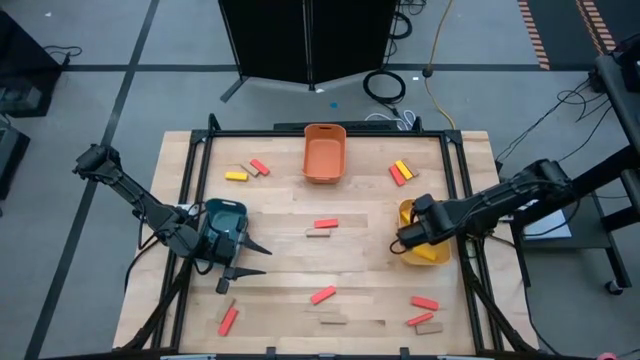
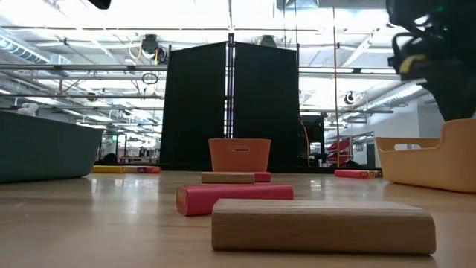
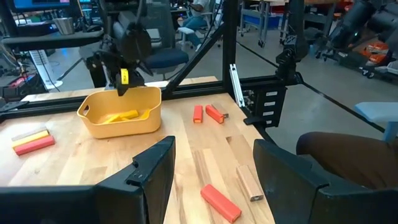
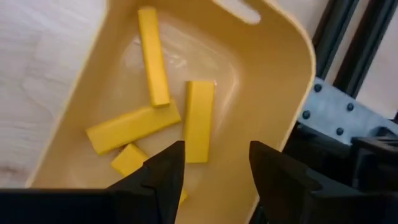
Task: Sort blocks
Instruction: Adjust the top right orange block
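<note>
My right gripper (image 4: 211,177) stands open over the yellow bin (image 1: 428,250), fingers pointing down into it with nothing between them. Several yellow blocks (image 4: 199,121) lie flat on the bin's floor. My left gripper (image 1: 252,258) waits open and level beside the teal bin (image 1: 226,222), holding nothing. Red blocks (image 1: 325,223), tan blocks (image 1: 318,233) and yellow blocks (image 1: 236,176) lie flat and scattered on the table. Across the table, the left wrist view shows the yellow bin (image 3: 121,112) with my right gripper (image 3: 127,74) above it.
An orange bin (image 1: 324,152) stands at the middle of the far edge. A red and a yellow block (image 1: 400,172) lie to its right. More red and tan blocks (image 1: 424,310) lie near the front edge. A black frame (image 1: 210,135) rims the table.
</note>
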Controlling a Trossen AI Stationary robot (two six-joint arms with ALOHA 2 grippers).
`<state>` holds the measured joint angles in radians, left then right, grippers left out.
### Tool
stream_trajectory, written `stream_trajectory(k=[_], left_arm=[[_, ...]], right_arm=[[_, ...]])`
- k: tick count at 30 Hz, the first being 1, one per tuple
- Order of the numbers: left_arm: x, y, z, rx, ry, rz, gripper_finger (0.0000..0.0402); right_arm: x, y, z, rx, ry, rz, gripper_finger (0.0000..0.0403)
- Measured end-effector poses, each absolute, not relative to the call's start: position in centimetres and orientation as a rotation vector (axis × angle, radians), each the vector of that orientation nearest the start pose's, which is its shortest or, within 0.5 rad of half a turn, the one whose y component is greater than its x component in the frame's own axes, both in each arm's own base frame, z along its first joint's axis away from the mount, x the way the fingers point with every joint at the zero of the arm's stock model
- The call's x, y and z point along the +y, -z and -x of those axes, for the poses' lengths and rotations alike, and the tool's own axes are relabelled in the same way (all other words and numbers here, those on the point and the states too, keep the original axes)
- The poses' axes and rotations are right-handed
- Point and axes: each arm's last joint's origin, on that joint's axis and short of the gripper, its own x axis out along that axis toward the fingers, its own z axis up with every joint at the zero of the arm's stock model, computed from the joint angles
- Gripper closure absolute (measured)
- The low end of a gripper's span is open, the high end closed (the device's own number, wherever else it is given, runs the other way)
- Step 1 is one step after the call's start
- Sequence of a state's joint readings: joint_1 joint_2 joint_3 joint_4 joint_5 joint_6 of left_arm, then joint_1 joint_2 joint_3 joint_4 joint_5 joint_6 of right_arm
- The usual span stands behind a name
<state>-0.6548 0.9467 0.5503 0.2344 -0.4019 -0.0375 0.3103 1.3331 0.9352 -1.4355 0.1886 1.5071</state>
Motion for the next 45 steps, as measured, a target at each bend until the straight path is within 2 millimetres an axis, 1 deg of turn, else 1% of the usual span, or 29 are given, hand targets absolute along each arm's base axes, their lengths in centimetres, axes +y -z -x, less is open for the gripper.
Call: stream_trajectory(k=[5,8,11,13,15,20,24,28,30,32,36,39,42,45], left_arm=[[-11.8,-26.3,-17.2,0.142,0.25,-0.07,0.0187],[-11.7,-26.3,-17.2,0.142,0.247,-0.07,0.0187],[-11.7,-26.3,-17.2,0.141,0.247,-0.07,0.0187],[-11.7,-26.3,-17.2,0.141,0.246,-0.07,0.0187],[-11.8,-26.3,-17.2,0.14,0.246,-0.069,0.0187],[-11.7,-26.3,-17.2,0.136,0.247,-0.099,0.0187],[-11.7,-26.4,-17.2,0.132,0.243,-0.124,0.0187],[-11.7,-26.4,-17.2,0.13,0.229,-0.141,0.0187],[-11.7,-26.4,-17.2,0.13,0.229,-0.146,0.0187],[-11.7,-26.3,-17.2,0.13,0.229,-0.149,0.0187],[-11.7,-26.3,-17.2,0.133,0.229,-0.15,0.0187],[-11.7,-26.2,-17.2,0.139,0.229,-0.154,0.0187],[-11.7,-26.2,-17.2,0.142,0.229,-0.155,0.0187],[-11.7,-26.2,-17.2,0.142,0.229,-0.157,0.0187]], right_arm=[[3.9,-26.0,-18.7,1.3,1.158,-0.64,0.0232],[2.9,-28.1,-19.5,1.181,1.168,-0.629,0.0232],[1.3,-29.6,-20.2,1.069,1.196,-0.598,0.0232],[-0.3,-30.0,-20.7,1.052,1.2,-0.602,0.0232],[-1.9,-29.9,-21.0,1.048,1.194,-0.61,0.0232],[-5.6,-30.0,-22.1,1.022,1.094,-0.626,0.0232],[-8.6,-30.0,-21.9,1.02,1.058,-0.646,0.0232],[-11.1,-29.5,-21.4,1.069,1.064,-0.673,0.0232],[-12.0,-29.0,-21.4,1.1,1.069,-0.668,0.0232],[-12.6,-28.1,-21.7,1.135,1.057,-0.626,0.0232],[-13.1,-25.6,-22.1,1.208,1.022,-0.583,0.0232],[-13.4,-23.5,-21.9,1.287,1.02,-0.572,0.0232],[-13.6,-22.4,-21.7,1.329,1.028,-0.576,0.0232],[-13.8,-21.4,-21.7,1.315,1.02,-0.585,0.0232]])
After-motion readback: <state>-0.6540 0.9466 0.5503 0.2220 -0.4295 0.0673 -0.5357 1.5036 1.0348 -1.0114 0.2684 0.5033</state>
